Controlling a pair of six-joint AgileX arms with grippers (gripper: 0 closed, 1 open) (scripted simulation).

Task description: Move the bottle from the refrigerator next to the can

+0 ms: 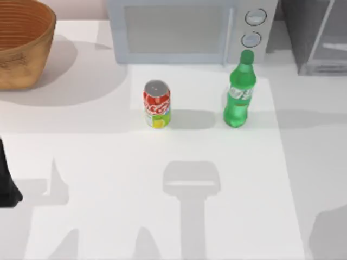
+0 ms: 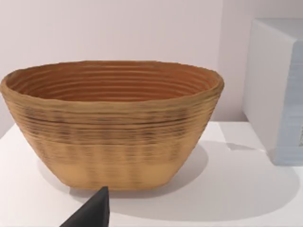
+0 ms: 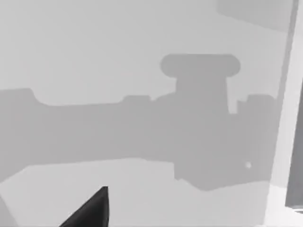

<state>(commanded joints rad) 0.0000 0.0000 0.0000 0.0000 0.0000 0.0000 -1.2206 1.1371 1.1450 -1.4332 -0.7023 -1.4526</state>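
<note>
White tabletop (image 1: 162, 216) carries the green plastic soda bottle (image 1: 239, 92) upright in front of the light-grey microwave (image 1: 184, 27), apart from the small red soda can (image 1: 157, 104) on its left. At the far right stands the grey glass-doored refrigerator (image 1: 320, 38); a woven wicker basket (image 1: 21, 43) sits far left. Whether the left gripper (image 2: 90, 213) or the right gripper (image 3: 90, 210) is parted or closed, I cannot tell.

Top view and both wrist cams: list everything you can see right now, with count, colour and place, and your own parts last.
bottle: one, green with pale label, upright on the table, right of the can, before the microwave.
can: one, red with silver top, upright at mid-table.
refrigerator: one, grey with glass door, far right corner.
microwave: one, light grey with two knobs, far centre.
basket: one, tan woven, far left.
table: one, white.
left arm: one, black, at the left edge.
left gripper: dark fingertip, facing the basket.
right gripper: dark fingertip.
</note>
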